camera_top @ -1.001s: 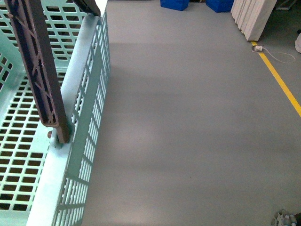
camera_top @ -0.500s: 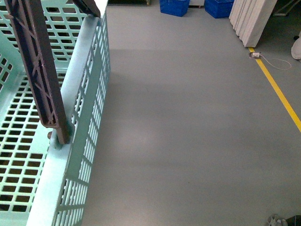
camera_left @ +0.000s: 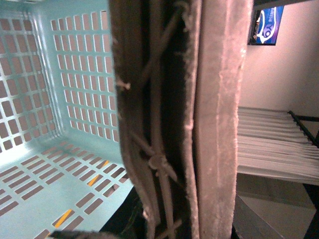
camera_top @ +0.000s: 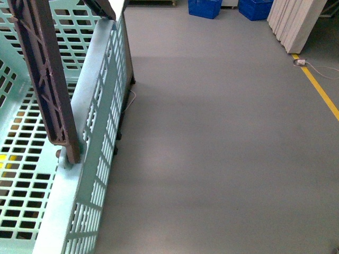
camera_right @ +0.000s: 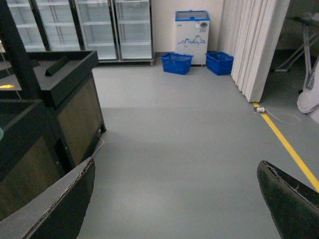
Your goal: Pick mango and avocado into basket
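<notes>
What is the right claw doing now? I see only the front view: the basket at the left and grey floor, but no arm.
Observer: The right wrist view shows the right claw open, its fingers wide apart, with only grey floor between them.
Operator: Is some fruit in the basket corner that I cannot see?
Observer: No. The left wrist view looks past the handles into a corner of the basket, and no fruit lies there.
Operator: Where could the mango and avocado be?
Observer: No view shows them. The right wrist view shows a dark stand and, at the far wall, glass-door fridges.
</notes>
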### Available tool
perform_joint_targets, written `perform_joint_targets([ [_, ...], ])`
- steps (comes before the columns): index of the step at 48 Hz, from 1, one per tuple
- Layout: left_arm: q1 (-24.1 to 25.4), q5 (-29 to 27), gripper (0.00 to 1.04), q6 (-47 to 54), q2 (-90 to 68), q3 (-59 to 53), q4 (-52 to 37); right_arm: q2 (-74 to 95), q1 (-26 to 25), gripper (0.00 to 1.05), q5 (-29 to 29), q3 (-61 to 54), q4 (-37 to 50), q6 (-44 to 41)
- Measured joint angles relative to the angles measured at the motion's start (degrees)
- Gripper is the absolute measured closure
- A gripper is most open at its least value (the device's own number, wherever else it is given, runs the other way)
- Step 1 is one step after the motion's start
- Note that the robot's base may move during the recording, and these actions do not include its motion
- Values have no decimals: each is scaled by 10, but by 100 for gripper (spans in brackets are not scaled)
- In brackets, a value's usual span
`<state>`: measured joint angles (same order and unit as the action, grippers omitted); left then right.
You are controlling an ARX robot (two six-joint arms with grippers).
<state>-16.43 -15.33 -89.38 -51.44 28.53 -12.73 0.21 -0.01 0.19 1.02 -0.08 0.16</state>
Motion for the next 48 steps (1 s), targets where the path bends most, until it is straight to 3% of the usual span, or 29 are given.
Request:
perform_joint_targets([
  [48,1,0,88,0,0,0,0,0,0,9,0,0,0,0],
])
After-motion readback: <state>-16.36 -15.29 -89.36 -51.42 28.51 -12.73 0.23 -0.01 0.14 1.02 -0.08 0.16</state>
